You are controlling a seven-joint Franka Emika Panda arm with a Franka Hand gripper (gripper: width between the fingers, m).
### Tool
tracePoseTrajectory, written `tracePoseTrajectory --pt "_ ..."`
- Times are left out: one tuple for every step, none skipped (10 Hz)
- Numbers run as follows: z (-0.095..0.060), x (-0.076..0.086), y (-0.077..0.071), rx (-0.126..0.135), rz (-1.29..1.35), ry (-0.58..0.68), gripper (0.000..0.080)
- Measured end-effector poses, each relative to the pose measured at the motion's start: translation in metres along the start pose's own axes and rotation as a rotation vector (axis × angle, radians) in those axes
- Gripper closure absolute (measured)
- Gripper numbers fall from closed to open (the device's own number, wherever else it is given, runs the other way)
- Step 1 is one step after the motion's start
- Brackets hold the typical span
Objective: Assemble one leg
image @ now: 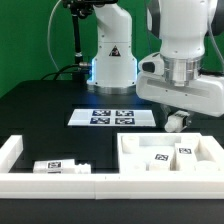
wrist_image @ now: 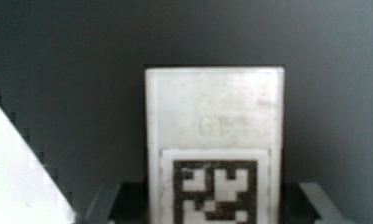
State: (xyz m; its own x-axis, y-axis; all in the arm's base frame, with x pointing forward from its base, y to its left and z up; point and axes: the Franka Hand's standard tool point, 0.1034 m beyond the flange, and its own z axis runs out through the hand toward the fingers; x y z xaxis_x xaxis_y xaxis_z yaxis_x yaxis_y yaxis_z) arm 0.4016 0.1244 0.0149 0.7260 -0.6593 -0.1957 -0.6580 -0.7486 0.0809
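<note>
My gripper (image: 176, 112) hangs above the table at the exterior view's right, just behind the white tray-shaped part (image: 128, 150). It is shut on a leg (wrist_image: 213, 120), a white oblong peg with a black-and-white tag that lies level between the fingers (wrist_image: 122, 200). In the exterior view the leg's rounded near end (image: 176, 122) shows under the gripper, held clear of the black table. Another tagged leg (image: 60, 167) lies at the front left. Two more tagged pieces (image: 160, 156) lie inside the tray-shaped part.
The marker board (image: 113, 117) lies flat in the middle of the table, left of the gripper. A white wall (image: 60, 185) runs along the front edge and turns up at the left (image: 10, 150). The robot's base (image: 110, 60) stands at the back.
</note>
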Motion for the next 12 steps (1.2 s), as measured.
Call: tracePoseTrajectory --pt "-0.006 0.006 -0.002 0.004 0.098 -0.017 0.0514" --pt "-0.008 0.013 0.001 0.034 0.184 -0.033 0.0514" --pt "-0.007 0.017 0.003 0.075 0.276 -0.032 0.0514" --pt "-0.005 0.015 0.003 0.082 0.263 -0.012 0.0514" --pt "-0.005 0.013 0.002 0.079 0.256 -0.015 0.0514" --pt "-0.005 0.013 0.002 0.079 0.258 -0.014 0.0514" --pt "-0.004 0.013 0.003 0.078 0.257 -0.015 0.0514" --pt "-0.005 0.013 0.003 0.078 0.275 -0.016 0.0514" --pt "-0.01 0.013 0.006 0.075 0.374 -0.021 0.0514" --pt "-0.016 0.018 0.011 0.082 0.46 -0.027 0.0514" --pt "-0.017 0.018 0.014 0.096 0.559 -0.045 0.0514" --pt "-0.017 0.019 0.013 0.125 0.64 -0.061 0.0514"
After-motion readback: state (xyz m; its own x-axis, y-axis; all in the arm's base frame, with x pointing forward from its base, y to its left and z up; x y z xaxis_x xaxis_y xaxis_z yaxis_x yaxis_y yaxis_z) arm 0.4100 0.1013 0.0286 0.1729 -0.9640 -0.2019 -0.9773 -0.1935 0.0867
